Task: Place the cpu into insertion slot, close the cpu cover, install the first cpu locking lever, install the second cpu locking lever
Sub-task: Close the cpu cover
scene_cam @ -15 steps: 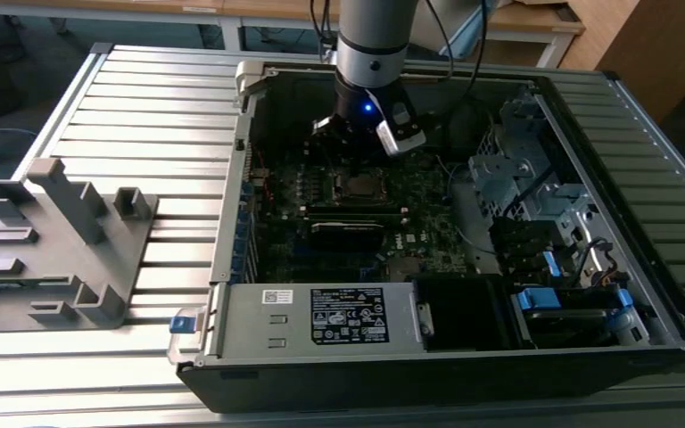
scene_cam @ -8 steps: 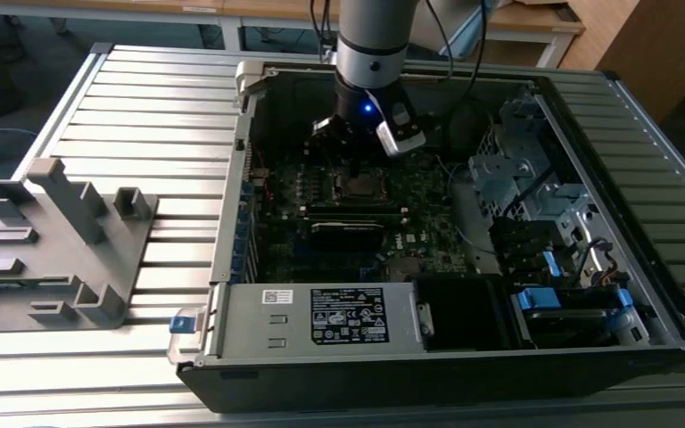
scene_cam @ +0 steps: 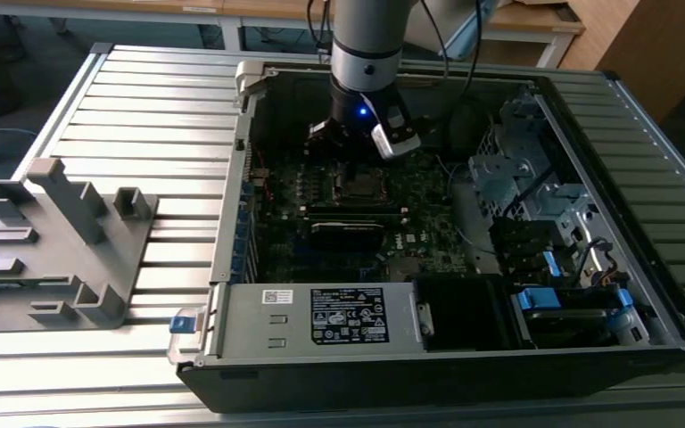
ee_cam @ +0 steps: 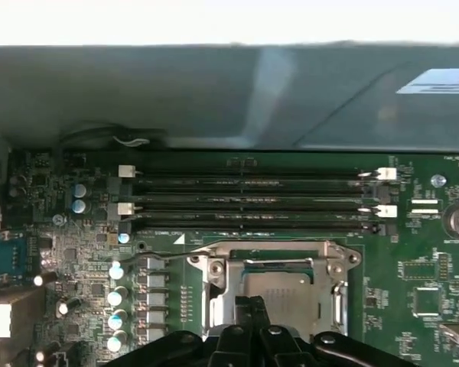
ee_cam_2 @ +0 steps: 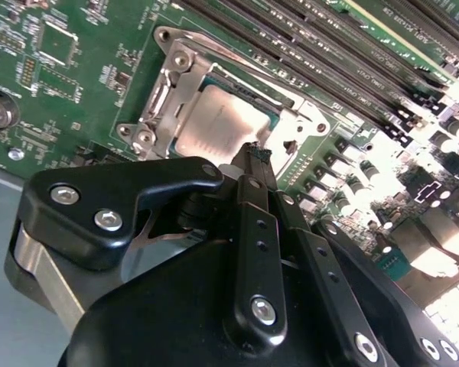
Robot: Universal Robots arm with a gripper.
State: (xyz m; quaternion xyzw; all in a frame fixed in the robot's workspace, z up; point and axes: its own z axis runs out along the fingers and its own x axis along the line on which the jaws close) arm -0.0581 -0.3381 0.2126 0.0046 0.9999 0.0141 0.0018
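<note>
The cpu point(ee_cam_2: 214, 126) shows its dull silver top inside the insertion slot point(scene_cam: 360, 185) on the green motherboard. The cpu cover point(ee_cam_2: 164, 92), a thin metal frame, lies flat around the chip. In the first wrist view, the cpu point(ee_cam: 279, 289) and the cpu cover point(ee_cam: 275, 251) sit just beyond the fingertips. My gripper point(ee_cam_2: 252, 153) is shut with nothing seen between its black fingers, and its tip hovers at the edge of the socket. The exterior view has the gripper point(scene_cam: 349, 147) low inside the open computer case, right by the slot.
Long memory slots point(ee_cam: 252, 202) run beside the socket. A labelled grey power-supply box point(scene_cam: 318, 316) fills the case's front. A drive cage with blue clips point(scene_cam: 557, 294) stands at the exterior view's right. A grey plastic fixture point(scene_cam: 57, 241) rests on the slatted table.
</note>
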